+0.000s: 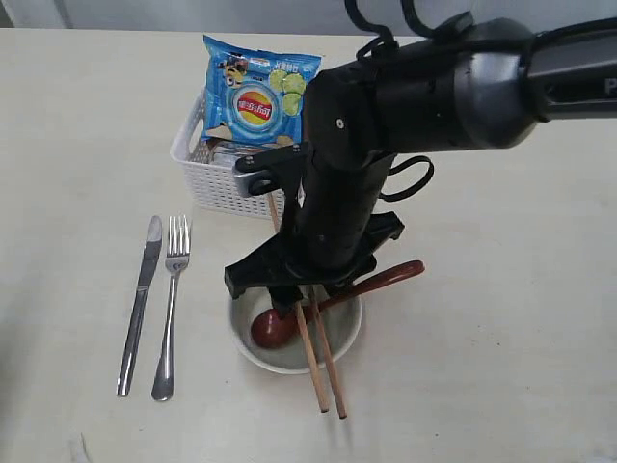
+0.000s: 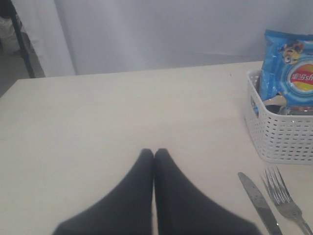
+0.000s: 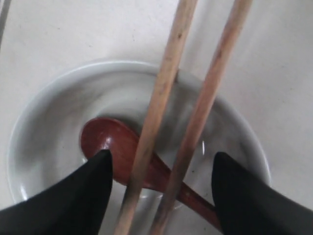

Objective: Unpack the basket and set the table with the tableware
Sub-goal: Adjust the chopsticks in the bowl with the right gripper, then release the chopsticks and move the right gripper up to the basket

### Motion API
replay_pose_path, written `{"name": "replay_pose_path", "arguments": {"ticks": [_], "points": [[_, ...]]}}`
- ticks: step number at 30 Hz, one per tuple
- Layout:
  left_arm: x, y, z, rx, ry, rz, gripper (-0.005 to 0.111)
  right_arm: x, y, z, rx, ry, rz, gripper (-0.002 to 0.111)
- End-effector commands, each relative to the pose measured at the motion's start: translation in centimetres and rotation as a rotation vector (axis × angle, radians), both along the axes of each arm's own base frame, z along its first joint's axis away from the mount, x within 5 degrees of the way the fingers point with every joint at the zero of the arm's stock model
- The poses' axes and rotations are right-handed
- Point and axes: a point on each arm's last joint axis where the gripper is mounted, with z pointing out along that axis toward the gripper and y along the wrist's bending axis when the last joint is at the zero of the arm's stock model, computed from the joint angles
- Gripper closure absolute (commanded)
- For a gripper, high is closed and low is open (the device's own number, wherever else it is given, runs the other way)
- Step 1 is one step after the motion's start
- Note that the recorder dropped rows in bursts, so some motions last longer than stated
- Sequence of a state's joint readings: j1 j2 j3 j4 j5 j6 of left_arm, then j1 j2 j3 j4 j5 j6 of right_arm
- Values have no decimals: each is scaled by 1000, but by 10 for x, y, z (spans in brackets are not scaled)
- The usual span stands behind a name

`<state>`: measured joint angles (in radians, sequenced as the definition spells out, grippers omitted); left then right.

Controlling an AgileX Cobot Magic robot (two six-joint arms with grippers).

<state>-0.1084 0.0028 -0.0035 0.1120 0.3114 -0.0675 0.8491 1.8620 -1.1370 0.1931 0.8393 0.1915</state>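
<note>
One pale cream table [image 1: 501, 367], faint grain, whitish backdrop [image 2: 171, 34] behind

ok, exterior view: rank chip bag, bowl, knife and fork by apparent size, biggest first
1. chip bag
2. bowl, partly hidden, so it's a close call with the bag
3. knife and fork: about equal in length, not ranked. Both are far slimmer than the bowl.

We count one knife [image 1: 141, 301], one fork [image 1: 171, 309] and one wooden spoon [image 1: 275, 328]; the chopsticks [image 1: 310, 357] number two. We also count one bowl [image 1: 345, 328]; one basket [image 1: 227, 188]; one chip bag [image 1: 255, 96].
</note>
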Motion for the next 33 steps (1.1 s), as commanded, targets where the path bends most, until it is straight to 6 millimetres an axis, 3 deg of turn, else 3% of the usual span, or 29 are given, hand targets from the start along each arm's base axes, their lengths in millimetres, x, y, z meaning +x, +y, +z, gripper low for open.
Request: {"name": "replay_pose_path", "arguments": {"ticks": [1, 9, 14, 22, 24, 25, 27, 30, 33], "points": [[0, -1, 0, -8, -6, -8, 107, 0, 1, -4, -22, 11, 5, 51], [0, -1, 0, -8, -6, -8, 107, 0, 1, -4, -23, 10, 6, 53], [0, -1, 0, -8, -6, -8, 107, 0, 0, -4, -27, 5, 13, 74], [0, -1, 0, -8, -6, -8, 107, 0, 0, -3, -36, 16, 14, 72], [0, -1, 0, -8, -6, -8, 107, 1, 1, 0, -39, 21, 19, 65], [0, -1, 0, -8, -6, -8, 107, 3, 3, 5, -30, 15, 20, 56], [0, -1, 0, -8, -6, -8, 107, 4, 5, 10, -30, 18, 22, 48], [0, -1, 0, -8, -6, -8, 107, 6, 9, 20, -36, 27, 31, 48], [0, -1, 0, -8, -6, -8, 107, 14, 16, 48, -21, -1, 45, 48]]}}
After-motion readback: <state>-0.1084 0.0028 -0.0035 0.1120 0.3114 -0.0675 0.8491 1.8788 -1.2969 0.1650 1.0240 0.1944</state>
